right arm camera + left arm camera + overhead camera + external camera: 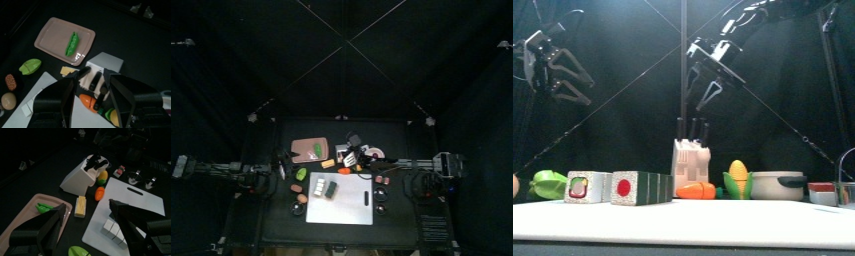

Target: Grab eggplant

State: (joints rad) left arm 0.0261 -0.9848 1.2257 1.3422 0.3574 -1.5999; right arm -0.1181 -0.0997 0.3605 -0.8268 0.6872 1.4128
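On the pink rectangular tray (53, 30): one green pea pod (71, 43). White knife block (80, 178) holds black-handled knives (97, 161). Left jaws, right jaws both released, empty. Eggplant: cannot locate.

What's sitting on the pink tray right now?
The pink tray holds a green pea pod. Nothing else shows; the right wrist view sees it uncovered.

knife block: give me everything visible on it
The knife block is a white, plastic-looking wedge with a slanted top; black knife handles stick out of its slots. It stands upright on the black table, beside the white cutting board, with a corn cob and an orange vegetable close against it. No end effector touches it.
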